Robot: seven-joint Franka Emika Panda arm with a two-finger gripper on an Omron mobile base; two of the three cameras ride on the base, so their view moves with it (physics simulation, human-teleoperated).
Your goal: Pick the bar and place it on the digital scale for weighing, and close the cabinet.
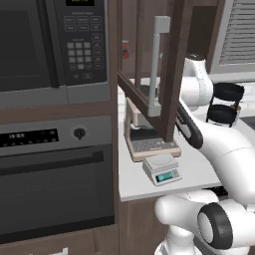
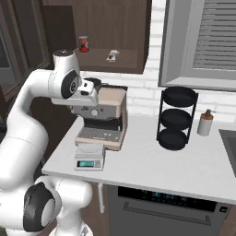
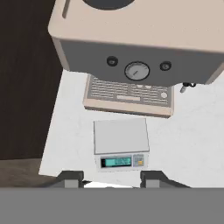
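The bar (image 2: 112,55) is seen lying flat on the open cabinet shelf, at about 4 o'clock from a small red can (image 2: 83,44) and well apart from it. It is judged light, thin and fairly stiff inside a smooth wrapper (likely slippery, so a firm pinch is advised). The hold is best taken across the short width near the middle, with the fingers brought down past the long edges; too little detail is visible at this size to read its exact orientation.

The scale (image 3: 121,143) is found on the counter (image 3: 192,135) directly in front of the espresso machine (image 3: 135,48), at 6 o'clock from its drip tray, with the platform bare and the display lit. The gripper (image 3: 107,179) is held above the scale looking down, with the jaws spread apart and nothing between them.

The cabinet door (image 1: 164,74) stands open, its grey handle (image 1: 157,64) projecting over the counter; closing is not yet done.
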